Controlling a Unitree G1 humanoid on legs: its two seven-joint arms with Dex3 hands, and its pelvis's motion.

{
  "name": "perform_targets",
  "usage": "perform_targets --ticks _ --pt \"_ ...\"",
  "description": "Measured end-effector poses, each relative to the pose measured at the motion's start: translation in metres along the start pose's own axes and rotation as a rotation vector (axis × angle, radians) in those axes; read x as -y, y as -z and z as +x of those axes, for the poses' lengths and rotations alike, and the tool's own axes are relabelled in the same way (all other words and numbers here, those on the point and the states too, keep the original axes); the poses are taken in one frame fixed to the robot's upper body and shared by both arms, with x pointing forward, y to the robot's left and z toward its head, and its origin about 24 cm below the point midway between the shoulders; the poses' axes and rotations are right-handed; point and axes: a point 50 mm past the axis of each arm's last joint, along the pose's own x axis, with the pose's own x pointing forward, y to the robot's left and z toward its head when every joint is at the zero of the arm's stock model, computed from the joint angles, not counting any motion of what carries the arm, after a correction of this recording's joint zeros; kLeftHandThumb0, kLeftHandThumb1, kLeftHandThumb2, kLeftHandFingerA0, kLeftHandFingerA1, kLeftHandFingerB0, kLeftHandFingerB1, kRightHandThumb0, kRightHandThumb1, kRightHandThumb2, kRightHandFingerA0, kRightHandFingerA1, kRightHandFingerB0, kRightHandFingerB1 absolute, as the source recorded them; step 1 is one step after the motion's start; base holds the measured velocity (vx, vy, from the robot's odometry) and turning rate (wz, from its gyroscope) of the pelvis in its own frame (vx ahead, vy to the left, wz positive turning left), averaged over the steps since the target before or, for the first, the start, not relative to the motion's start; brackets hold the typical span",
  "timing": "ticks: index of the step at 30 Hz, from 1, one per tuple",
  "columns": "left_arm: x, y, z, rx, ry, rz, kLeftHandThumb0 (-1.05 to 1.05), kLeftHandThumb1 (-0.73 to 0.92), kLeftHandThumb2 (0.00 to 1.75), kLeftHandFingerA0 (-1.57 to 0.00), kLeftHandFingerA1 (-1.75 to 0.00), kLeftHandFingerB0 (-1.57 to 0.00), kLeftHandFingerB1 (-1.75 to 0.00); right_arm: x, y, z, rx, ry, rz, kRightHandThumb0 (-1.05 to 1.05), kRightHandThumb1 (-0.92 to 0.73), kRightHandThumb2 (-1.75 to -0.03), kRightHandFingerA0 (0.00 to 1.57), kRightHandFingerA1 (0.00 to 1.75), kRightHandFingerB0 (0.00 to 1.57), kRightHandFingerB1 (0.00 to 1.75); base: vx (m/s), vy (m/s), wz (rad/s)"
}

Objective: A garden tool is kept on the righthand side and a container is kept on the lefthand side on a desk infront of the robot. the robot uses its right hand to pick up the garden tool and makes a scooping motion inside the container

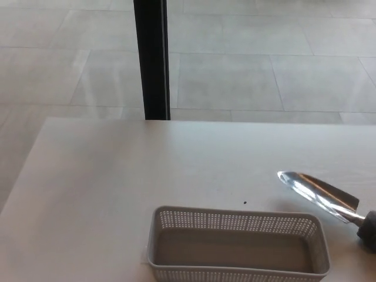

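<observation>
The trowel (317,191) lies low beside the basket (235,247) on the counter (117,176), being set down; the fingers are out of view

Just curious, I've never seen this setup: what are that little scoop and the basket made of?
The trowel blade looks like polished metal: it shines with bright glints. The basket seems to be matte grey plastic, judging by its moulded walls perforated with small holes.

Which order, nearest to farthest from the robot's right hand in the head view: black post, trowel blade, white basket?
1. Trowel blade: just up-left of the right hand, at the lower right edge.
2. White basket: to the hand's left, front of desk.
3. Black post: far back, left.
</observation>
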Motion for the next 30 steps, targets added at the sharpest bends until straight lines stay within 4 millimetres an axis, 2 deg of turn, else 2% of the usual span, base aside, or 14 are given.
perform_targets --ticks 2,3,4,5,9,12,14,15,16,19,20,28,29,30 --pt "0.0 0.0 0.0 0.001 0.0 0.0 -0.81 0.0 1.06 -1.05 -1.1 -0.88 -0.97 0.0 -0.001 0.0 0.026 0.005 -0.05 -0.34 -0.63 -0.75 0.89 1.75 0.68 1.29 0.0 0.0 0.0" --pt "0.0 -0.001 0.0 0.002 0.0 0.0 -0.79 0.01 1.04 -1.08 -1.1 -0.89 -0.97 0.0 -0.002 0.0 0.047 0.01 -0.093 -0.47 -0.52 -0.99 1.15 1.35 0.8 1.1 0.0 0.0 0.0" --pt "0.0 -0.001 0.0 0.002 0.0 0.0 -0.79 0.01 1.04 -1.08 -1.1 -0.89 -0.97 0.0 -0.002 0.0 0.061 0.014 -0.122 -0.47 -0.52 -0.99 1.15 1.35 0.8 1.1 0.0 0.0 0.0" --pt "0.0 -0.001 0.0 0.003 0.0 0.0 -0.82 -0.04 1.05 -0.93 -1.1 -0.83 -0.97 0.0 -0.001 0.0 0.078 0.019 -0.16 -0.38 -0.65 -0.85 0.91 1.75 0.66 1.52 0.0 0.0 0.0" --pt "0.0 -0.001 0.0 0.003 0.0 0.001 -0.79 -0.01 1.05 -0.89 -1.13 -0.8 -0.97 0.001 -0.003 0.001 0.14 0.02 -0.292 -0.4 -0.71 -0.79 0.9 1.75 0.72 1.24 0.0 0.0 0.0" --pt "0.0 -0.001 0.0 0.001 -0.002 0.002 -0.78 0.01 1.09 -0.8 -1.13 -0.74 -0.99 0.002 -0.004 0.002 0.172 0.001 -0.379 -0.53 -0.78 -0.66 0.81 1.46 0.57 0.59 0.0 0.0 0.0" --pt "0.0 0.0 0.0 -0.001 -0.003 0.004 -0.78 0.01 1.09 -0.8 -1.13 -0.74 -0.99 0.003 -0.006 0.004 0.172 -0.009 -0.398 -0.53 -0.78 -0.66 0.81 1.46 0.57 0.59 0.0 0.0 0.0" --pt "0.0 0.0 0.0 -0.001 -0.003 0.004 -0.73 0.02 1.07 -0.95 -1.1 -0.78 -0.95 0.003 -0.007 0.004 0.169 -0.014 -0.404 -0.72 -0.6 -0.98 0.92 1.08 0.24 0.51 0.0 0.0 0.0" --pt "0.0 0.0 0.0 -0.001 -0.004 0.006 -0.77 -0.02 1.08 -0.91 -1.14 -0.78 -0.98 0.003 -0.008 0.005 0.165 -0.022 -0.409 -0.96 -0.66 -1.05 0.02 0.38 0.0 0.1 0.0 0.0 0.0" --pt "0.0 0.0 0.0 -0.001 -0.004 0.006 -0.81 -0.01 1.08 -0.78 -1.09 -0.75 -0.96 0.002 -0.009 0.005 0.154 -0.049 -0.418 -1.05 -0.72 -1.11 0.0 0.22 0.0 0.11 0.0 0.0 0.0" --pt "0.0 -0.001 0.0 -0.001 -0.004 0.006 -0.83 -0.02 1.09 -0.83 -1.11 -0.78 -0.96 0.002 -0.009 0.005 0.15 -0.06 -0.421 -0.93 -0.81 -0.8 0.0 0.0 0.0 0.0 0.0 0.0 0.0" --pt "0.001 -0.003 0.001 0.005 -0.002 0.008 -0.83 -0.01 1.06 -0.89 -1.09 -0.81 -0.96 0.004 -0.022 0.004 0.159 -0.121 -0.421 -1.05 -0.92 -0.7 0.0 0.0 0.0 0.0 0.0 0.0 0.0" --pt "0.001 -0.003 0.001 0.004 -0.002 0.008 -0.78 0.02 1.07 -0.93 -1.12 -0.81 -0.97 0.004 -0.024 0.003 0.162 -0.128 -0.419 -1.03 -0.8 -1.05 0.0 0.26 0.0 0.0 0.0 0.0 0.0" --pt "0.001 -0.003 0.001 0.004 -0.002 0.008 -0.78 0.02 1.07 -0.93 -1.12 -0.81 -0.97 0.004 -0.025 0.002 0.165 -0.133 -0.417 -1.03 -0.8 -1.05 0.0 0.26 0.0 0.0 0.0 0.0 0.0"
